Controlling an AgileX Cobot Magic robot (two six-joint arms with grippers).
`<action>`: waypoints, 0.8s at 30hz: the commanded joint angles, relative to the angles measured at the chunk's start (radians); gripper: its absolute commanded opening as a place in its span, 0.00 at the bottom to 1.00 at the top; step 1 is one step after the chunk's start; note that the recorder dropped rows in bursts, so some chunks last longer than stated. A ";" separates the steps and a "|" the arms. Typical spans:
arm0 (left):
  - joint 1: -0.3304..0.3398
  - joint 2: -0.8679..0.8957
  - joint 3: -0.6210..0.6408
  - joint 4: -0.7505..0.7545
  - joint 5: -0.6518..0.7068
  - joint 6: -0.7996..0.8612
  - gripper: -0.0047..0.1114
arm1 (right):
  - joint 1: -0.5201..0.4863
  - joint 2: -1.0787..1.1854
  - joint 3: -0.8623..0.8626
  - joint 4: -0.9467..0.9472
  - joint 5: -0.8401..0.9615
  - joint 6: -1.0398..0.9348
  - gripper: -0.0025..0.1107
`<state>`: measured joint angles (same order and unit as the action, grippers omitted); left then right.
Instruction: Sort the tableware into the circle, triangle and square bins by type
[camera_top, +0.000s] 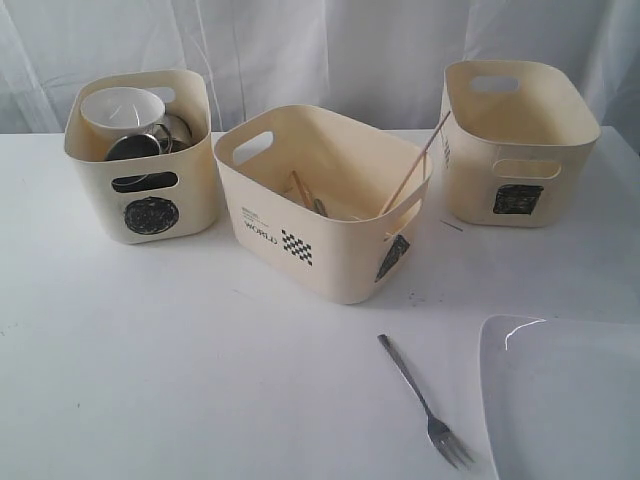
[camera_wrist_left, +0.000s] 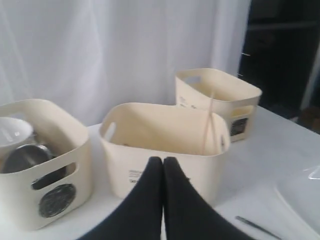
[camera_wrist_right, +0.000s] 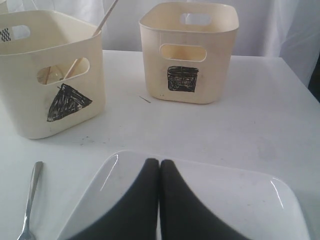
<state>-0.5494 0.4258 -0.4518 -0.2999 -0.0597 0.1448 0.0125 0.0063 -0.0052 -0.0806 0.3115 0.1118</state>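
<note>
Where the white worktop (camera_top: 150, 350) meets a pale, pleated curtain (camera_top: 330, 50), three cream tubs stand along that edge. The circle bin (camera_top: 190, 205) is towards the left corner, the triangle bin (camera_top: 265, 215) at the middle and set forward, and the square bin (camera_top: 470, 190) towards the right corner. A small white bowl (camera_top: 120, 108) and steel mugs (camera_top: 140, 148) fill the circle bin. A wooden chopstick (camera_top: 415, 165) leans out of the triangle bin. A steel fork (camera_top: 420, 395) lies near the opposite edge, just beside the large white square plate (camera_top: 560, 400). The left pincer (camera_wrist_left: 163, 165) and right pincer (camera_wrist_right: 159, 167) are closed tight and empty, the right one above the plate. Small dark specks mark the surface by the triangle bin.
</note>
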 joint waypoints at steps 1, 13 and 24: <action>0.115 -0.140 0.147 -0.014 -0.066 0.017 0.04 | 0.007 -0.006 0.005 0.000 -0.014 -0.003 0.02; 0.254 -0.417 0.437 -0.014 -0.060 -0.022 0.04 | 0.007 -0.006 0.005 0.000 -0.014 -0.003 0.02; 0.271 -0.426 0.452 -0.014 0.007 -0.015 0.04 | 0.007 -0.006 0.005 0.000 -0.014 -0.003 0.02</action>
<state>-0.2806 0.0047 -0.0049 -0.2999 -0.0623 0.1322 0.0125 0.0063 -0.0052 -0.0806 0.3115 0.1118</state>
